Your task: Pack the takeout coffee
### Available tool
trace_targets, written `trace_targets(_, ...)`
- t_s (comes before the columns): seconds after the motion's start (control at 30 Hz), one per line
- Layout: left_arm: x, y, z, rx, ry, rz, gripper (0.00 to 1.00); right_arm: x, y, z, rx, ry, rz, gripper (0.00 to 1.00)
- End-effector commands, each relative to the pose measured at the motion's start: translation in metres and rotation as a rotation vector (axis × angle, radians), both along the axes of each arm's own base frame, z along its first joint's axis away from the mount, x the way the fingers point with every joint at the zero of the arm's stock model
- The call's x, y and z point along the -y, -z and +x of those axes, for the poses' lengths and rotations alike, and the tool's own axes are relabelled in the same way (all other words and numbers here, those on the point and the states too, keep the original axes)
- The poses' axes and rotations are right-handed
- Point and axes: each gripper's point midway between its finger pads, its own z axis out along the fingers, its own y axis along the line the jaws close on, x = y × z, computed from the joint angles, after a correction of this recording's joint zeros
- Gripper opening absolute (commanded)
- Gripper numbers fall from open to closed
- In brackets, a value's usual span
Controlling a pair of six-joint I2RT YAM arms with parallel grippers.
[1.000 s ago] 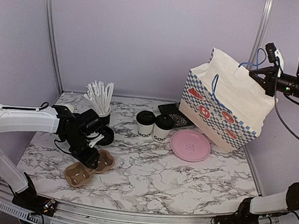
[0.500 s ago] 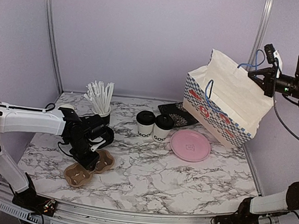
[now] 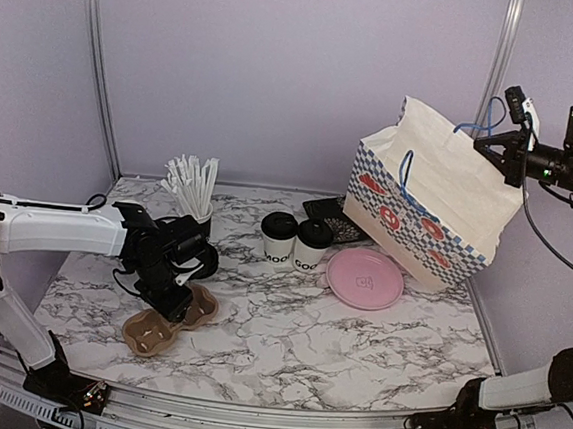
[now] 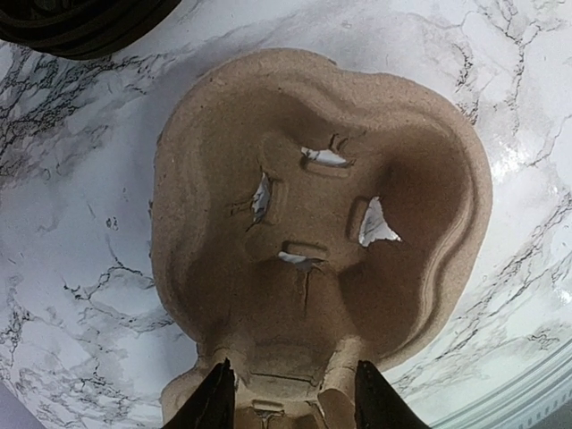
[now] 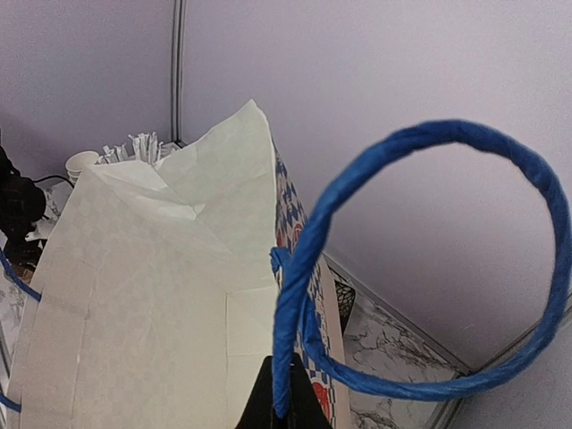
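Prep step: right fingers [image 5: 257, 409] pinch paper bag's [image 3: 439, 188] blue handle [image 5: 293, 295], left fingers [image 4: 217, 402] straddle pulp cup carrier [image 4: 322, 232]; lidded coffee cups [image 3: 278, 240], [image 3: 313, 246] stand mid-tabletop [image 3: 356, 341], so next the carrier likely goes beside them.

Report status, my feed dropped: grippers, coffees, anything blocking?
Left gripper straddling cardboard carrier, grip unclear. Right gripper shut on blue handle, bag tilted. Coffees on table, unpacked. Pink plate between them and bag.

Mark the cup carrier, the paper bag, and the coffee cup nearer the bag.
cup carrier [image 4: 313, 228], left wrist view, floor of the well.
paper bag [image 3: 450, 179], top external view, plain white side panel.
coffee cup nearer the bag [image 3: 312, 250], top external view, white side wall.
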Motion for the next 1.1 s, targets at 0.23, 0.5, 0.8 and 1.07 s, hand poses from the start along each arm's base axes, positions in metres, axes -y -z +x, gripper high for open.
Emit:
trace_targets(0.23, -0.008, 0.011, -0.006, -0.039, -0.006, 0.057, 0.39, -0.005, -0.006, -0.003, 0.026, -0.023, 0.012, 0.0)
trace_targets(0.5, -0.01, 0.019, -0.007, -0.057, -0.008, 0.084, 0.34, -0.006, -0.004, -0.003, 0.021, -0.03, 0.022, 0.0)
trace_targets(0.8, -0.005, 0.009, -0.006, -0.047, -0.012, 0.055, 0.25, -0.008, -0.001, -0.006, 0.01, -0.041, 0.03, 0.0)
trace_targets(1.07, 0.02, -0.073, 0.004, 0.056, -0.01, -0.145, 0.25, -0.05, 0.016, -0.028, -0.029, -0.202, -0.018, 0.0)
